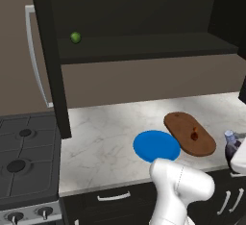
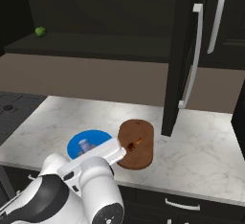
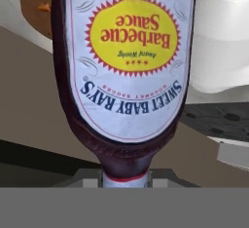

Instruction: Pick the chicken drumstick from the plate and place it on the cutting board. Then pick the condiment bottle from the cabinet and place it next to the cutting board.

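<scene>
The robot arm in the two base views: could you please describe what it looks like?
The arm is glossy white with rounded, bulbous segments and a faint dashed seam line. From the right base view, a dark grey joint band and a small dark slot on a flat white link show.

Rendered home kitchen. Evidence: gas stove (image 1: pixel 24 164) with black burners and knobs at table's left end; white marble table (image 1: pixel 105 142) against tan wall; dark wall cabinet (image 1: pixel 144 22) with long shelf above; dark drawers with silver handles (image 1: pixel 113 197) below front edge. Cutting board (image 1: pixel 190 133) and blue plate (image 1: pixel 156 145) near table's front edge.
</scene>
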